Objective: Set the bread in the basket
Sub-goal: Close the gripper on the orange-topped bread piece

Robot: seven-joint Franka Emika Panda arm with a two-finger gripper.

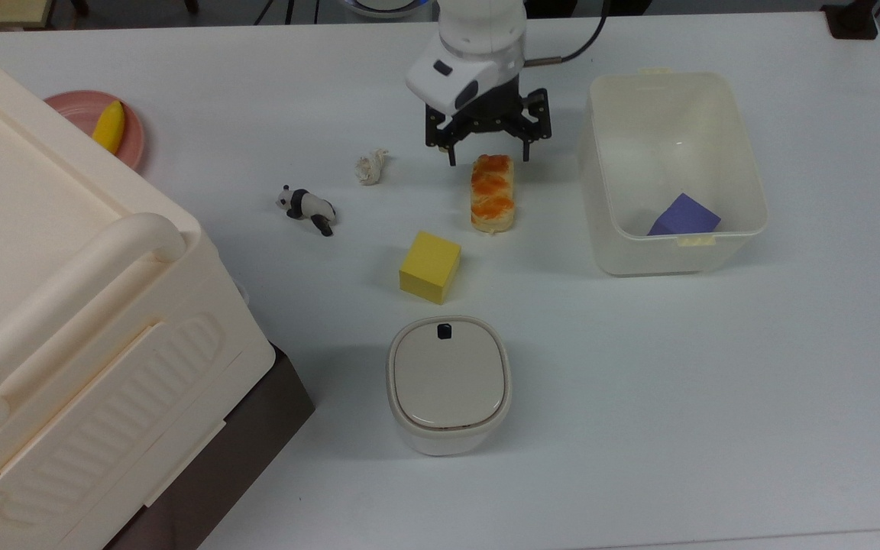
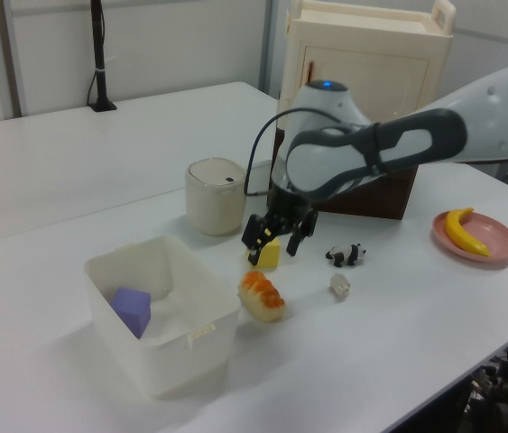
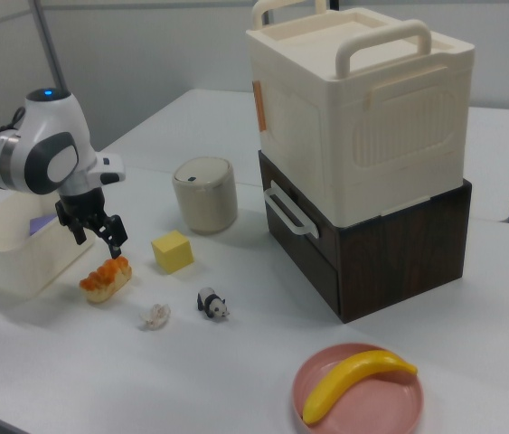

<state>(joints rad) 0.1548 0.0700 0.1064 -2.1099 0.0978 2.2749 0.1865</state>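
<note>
White table (image 1: pixel 638 397) below, my empty, wide-open end effector (image 1: pixel 488 156) should straddle the glazed orange-brown oblong loaf (image 1: pixel 492 193) squarely before closing.

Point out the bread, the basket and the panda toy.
bread (image 1: pixel 493 192), top view, middle of its glazed top.
basket (image 1: pixel 747 155), top view, rim on the top view's right.
panda toy (image 1: pixel 305 205), top view, its body.
</note>
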